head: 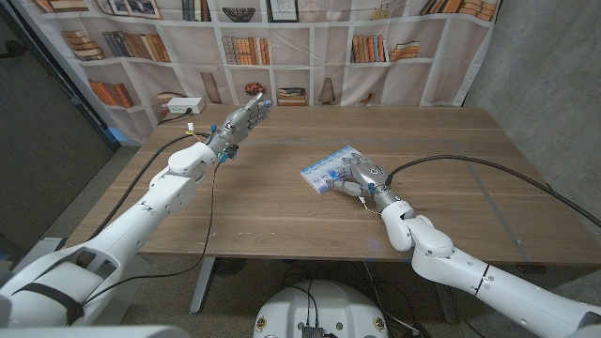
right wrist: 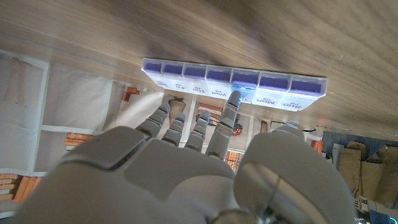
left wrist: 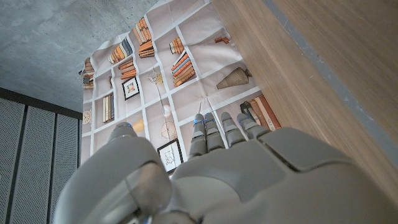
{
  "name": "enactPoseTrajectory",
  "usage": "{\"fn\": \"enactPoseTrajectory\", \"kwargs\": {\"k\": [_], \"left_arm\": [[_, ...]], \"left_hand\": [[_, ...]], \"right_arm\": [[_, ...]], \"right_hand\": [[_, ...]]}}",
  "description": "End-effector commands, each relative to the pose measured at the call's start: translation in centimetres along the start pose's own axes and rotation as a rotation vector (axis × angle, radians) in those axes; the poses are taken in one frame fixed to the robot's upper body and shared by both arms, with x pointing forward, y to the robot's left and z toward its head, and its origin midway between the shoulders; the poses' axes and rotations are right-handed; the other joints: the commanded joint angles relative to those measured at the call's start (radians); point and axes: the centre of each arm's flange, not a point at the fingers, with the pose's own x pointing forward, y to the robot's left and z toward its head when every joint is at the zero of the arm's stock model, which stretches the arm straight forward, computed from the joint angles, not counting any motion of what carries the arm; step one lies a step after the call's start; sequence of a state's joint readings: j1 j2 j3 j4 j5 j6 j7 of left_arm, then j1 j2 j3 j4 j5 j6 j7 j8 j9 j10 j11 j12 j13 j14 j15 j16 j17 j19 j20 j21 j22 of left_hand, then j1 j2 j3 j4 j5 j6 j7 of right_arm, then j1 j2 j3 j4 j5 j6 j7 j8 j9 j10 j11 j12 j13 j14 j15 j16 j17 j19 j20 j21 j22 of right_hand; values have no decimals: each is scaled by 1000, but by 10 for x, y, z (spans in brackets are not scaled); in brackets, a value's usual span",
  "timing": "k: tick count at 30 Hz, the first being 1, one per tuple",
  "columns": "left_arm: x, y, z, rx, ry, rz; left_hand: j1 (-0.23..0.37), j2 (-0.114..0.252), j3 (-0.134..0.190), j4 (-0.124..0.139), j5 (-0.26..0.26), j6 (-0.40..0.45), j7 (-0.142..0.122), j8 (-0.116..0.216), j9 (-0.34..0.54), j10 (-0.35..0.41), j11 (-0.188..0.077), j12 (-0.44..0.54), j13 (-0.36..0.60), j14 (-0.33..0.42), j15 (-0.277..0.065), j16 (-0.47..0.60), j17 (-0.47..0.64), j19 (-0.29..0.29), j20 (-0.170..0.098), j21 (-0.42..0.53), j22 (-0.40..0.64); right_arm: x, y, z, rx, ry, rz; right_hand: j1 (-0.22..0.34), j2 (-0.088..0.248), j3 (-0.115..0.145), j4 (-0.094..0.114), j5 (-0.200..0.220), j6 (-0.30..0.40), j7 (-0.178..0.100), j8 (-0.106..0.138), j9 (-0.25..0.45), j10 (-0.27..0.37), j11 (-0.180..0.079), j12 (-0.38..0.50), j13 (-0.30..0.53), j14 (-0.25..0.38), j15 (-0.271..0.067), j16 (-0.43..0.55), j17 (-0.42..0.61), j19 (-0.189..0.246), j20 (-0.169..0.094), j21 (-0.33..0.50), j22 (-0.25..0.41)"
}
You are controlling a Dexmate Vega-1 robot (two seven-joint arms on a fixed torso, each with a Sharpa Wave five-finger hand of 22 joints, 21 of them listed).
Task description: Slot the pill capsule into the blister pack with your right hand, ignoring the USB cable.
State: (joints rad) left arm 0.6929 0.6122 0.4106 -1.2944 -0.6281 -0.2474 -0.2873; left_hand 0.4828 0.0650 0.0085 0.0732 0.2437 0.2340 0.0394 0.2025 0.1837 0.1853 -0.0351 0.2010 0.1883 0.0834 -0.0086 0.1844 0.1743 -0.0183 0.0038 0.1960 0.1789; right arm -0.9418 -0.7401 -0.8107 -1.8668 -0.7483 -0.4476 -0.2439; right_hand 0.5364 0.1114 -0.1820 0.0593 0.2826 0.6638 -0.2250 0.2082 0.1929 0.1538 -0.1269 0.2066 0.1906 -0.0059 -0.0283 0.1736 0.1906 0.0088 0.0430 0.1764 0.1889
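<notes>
One white-and-purple plastic weekly pill box (right wrist: 234, 85) with a row of compartments lies right of table centre | long axis crosswise to right hand (right wrist: 186, 162), touching its fingertips (right wrist: 232, 99) | fingers spread, capsule unseen | left hand (head: 239, 122) raised far left, open-fingered

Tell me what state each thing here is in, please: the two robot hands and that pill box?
Left robot hand: raised above the table, fingers stretched out, holding nothing.
Right robot hand: over the pill box, fingers spread, one fingertip at a compartment; no capsule seen in it.
Pill box: lying on the table, lids look shut.
</notes>
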Motion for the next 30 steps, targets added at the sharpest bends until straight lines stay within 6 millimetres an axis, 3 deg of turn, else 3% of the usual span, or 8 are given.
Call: {"fn": "enactPoseTrajectory", "kwargs": {"k": [1, 15, 26, 30], "left_arm": [[-3, -2, -1, -4, 3, 2], [-2, -3, 0, -1, 3, -2], [-1, -2, -4, -11, 7, -7], [-1, -2, -7, -16, 9, -6]], "left_hand": [[3, 3, -6, 0, -3, 5, -1, -2, 6, 0, -2, -1, 1, -5, 0, 1, 6, -10, 0, 4, 2], [3, 4, -8, 0, -3, 6, -1, -2, 6, 2, -3, -1, 2, -5, -1, 1, 6, -10, 0, 4, 2], [3, 4, -10, 1, -3, 6, 1, -2, 6, 1, -2, -1, 2, -6, -1, 1, 6, -11, 0, 4, 2], [4, 4, -11, 1, -3, 6, 0, -2, 6, -1, -2, -2, 2, -6, -1, 1, 6, -11, 0, 4, 2]], "right_arm": [[-8, 4, -2, -31, -2, 37], [-9, 14, -3, -34, 7, 70], [-2, 8, -1, -78, -12, 122], [1, 5, 0, -98, -17, 145]], "right_hand": [[0, 6, -11, 0, 3, -3, 3, -4, 2, -8, -4, -2, 0, -12, -1, 1, 2, -19, -2, -2, 1], [-1, 11, -11, 0, 4, 0, 3, -5, 2, -39, -3, -9, 0, -50, 6, 1, 1, -77, -12, -3, 2], [-9, 19, -10, 5, 3, 9, 3, -3, 3, -53, 1, -9, 0, -75, 14, 2, 1, -120, -11, -2, 4], [-10, 23, -8, 5, 2, 16, 4, -1, 3, -59, 1, -9, -1, -89, 17, 2, 0, -147, 1, -2, 4]]}}
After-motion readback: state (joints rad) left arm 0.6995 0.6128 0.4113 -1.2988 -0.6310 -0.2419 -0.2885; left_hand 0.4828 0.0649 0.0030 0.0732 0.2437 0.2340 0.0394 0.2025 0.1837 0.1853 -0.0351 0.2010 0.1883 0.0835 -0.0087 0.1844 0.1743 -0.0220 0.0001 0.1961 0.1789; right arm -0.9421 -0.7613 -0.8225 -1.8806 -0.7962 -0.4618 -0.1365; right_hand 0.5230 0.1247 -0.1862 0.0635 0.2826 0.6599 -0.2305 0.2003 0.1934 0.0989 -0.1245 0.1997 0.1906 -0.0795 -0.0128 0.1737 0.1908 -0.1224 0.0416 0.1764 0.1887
